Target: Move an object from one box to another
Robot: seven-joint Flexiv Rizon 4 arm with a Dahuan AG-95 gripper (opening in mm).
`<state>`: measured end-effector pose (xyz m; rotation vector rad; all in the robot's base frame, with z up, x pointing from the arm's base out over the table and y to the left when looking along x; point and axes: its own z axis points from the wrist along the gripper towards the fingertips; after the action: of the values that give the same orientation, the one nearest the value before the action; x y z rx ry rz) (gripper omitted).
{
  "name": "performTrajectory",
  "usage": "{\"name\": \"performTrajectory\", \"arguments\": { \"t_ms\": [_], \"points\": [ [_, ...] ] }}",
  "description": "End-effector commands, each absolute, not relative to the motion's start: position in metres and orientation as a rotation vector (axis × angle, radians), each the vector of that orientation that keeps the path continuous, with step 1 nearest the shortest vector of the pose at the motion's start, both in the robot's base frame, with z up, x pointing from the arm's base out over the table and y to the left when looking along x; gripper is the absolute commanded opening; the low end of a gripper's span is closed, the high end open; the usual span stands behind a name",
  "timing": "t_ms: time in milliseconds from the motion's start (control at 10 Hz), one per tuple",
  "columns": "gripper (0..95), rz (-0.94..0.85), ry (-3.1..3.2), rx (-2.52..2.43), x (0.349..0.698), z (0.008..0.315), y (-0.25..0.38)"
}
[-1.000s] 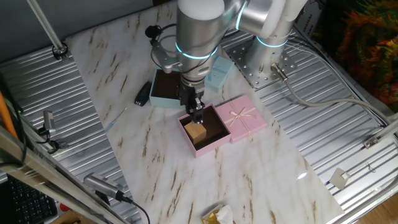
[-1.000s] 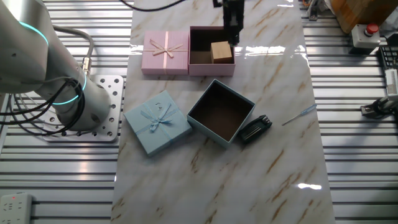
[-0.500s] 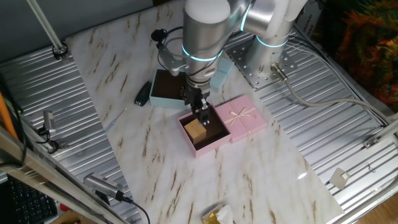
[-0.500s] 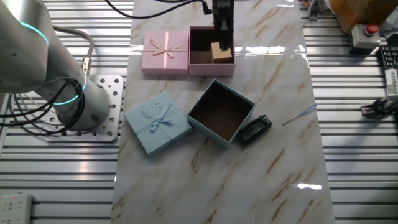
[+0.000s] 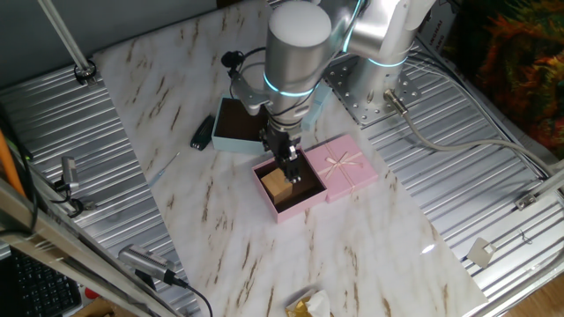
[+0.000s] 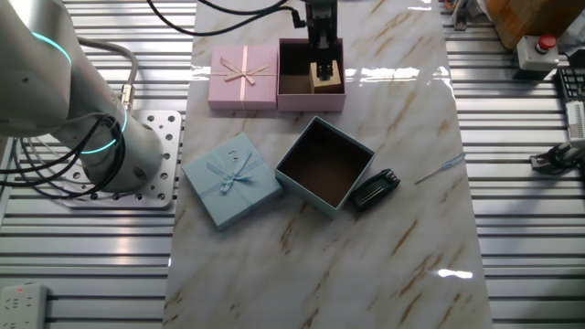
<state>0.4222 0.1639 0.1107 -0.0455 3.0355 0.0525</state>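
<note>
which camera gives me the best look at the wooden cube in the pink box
One fixed view: the cube shows its top and a side face inside the pink box, beside the gripper. In the other fixed view, the gripper covers much of the cube.

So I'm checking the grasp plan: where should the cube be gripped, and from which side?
Grip the cube on two opposite upright faces, coming from straight above. It sits low in the pink box, whose walls block side approaches; only its top is open. The pincer hangs over it.

The arm reaches down steeply, its hand (image 5: 292, 173) pointing straight downward (finger spacing unclear).
</note>
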Motion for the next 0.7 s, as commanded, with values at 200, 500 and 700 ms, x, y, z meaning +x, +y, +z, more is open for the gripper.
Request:
{"name": "performTrajectory", "arguments": {
  "t_ms": [200,500,700],
  "points": [
    [95.0,0.055,3.038,-0.039,0.4233,0.1010,0.1631],
    [95.0,0.055,3.040,-0.027,0.4241,0.1014,0.1640],
    [95.0,0.052,3.040,-0.030,0.4242,0.1016,0.1642]
  ]
}}
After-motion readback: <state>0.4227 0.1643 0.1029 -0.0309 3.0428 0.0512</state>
